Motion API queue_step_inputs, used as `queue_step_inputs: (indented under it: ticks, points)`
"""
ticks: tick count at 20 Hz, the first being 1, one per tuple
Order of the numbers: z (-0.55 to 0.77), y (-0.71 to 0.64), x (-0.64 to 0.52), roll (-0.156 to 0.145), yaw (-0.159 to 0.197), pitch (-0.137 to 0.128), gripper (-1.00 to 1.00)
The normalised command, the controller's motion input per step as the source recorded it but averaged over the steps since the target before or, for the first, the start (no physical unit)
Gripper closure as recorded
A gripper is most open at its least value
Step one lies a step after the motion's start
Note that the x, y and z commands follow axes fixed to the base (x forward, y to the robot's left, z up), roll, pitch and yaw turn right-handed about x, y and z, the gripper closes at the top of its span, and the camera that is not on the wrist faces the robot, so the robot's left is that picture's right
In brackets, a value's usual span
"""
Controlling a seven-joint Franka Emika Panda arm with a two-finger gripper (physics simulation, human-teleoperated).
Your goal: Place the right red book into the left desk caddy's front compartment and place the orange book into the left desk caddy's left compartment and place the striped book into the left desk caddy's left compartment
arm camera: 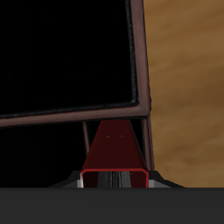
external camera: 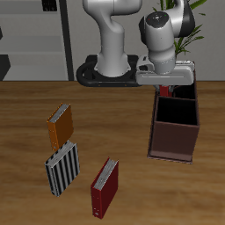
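Observation:
My gripper (external camera: 167, 85) is shut on the right red book (external camera: 169, 90), holding it upright inside the far end of the left desk caddy (external camera: 172, 146). From the wrist, the red book (arm camera: 114, 147) is between my fingers (arm camera: 111, 180) in a narrow compartment, beside the caddy's brown divider wall (arm camera: 70, 114). The orange book (external camera: 59, 126) stands upright on the table, away from the caddy. The striped book (external camera: 63, 167) lies just in front of it.
Another red book (external camera: 105, 187) lies near the table's front edge, beside the striped book. A potted plant (external camera: 183, 31) stands behind the caddy, close to my arm. The robot base (external camera: 110, 70) sits at the back.

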Motion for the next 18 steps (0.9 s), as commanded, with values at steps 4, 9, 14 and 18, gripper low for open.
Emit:
queue_step_inputs:
  ticks: [4,9,14,18]
  points:
    - [-0.10,0.00,0.05,-0.010,-0.053,0.037,-1.00]
    - [0.01,-0.02,0.05,-0.008,0.003,-0.001,-1.00]
    - [0.10,0.05,-0.02,0.002,0.021,-0.014,-1.00]
    - [0.11,0.06,0.00,0.004,0.012,-0.018,-1.00]
